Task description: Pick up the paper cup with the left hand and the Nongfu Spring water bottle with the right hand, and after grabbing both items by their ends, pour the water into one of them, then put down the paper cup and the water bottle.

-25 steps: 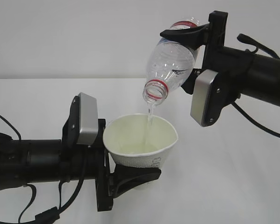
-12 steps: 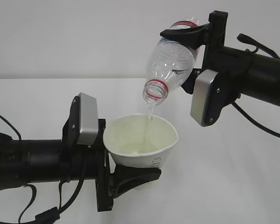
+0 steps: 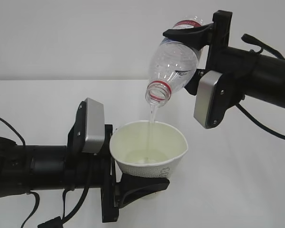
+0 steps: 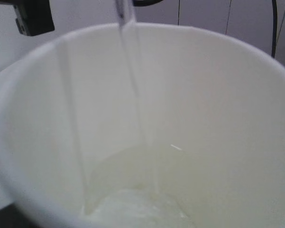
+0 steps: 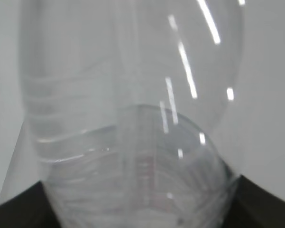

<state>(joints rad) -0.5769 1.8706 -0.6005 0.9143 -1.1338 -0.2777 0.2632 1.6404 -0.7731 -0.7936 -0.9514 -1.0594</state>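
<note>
Both grippers grip: our left gripper clamps the paper cup near its base, our right gripper holds the Nongfu Spring water bottle tilted mouth-down above it. We risk spilling if the thin stream of water drifts past the rim or the cup crushes. Water pools shallowly in the cup; the bottle looks mostly drained.

Tilted bottle above upright cup
</note>
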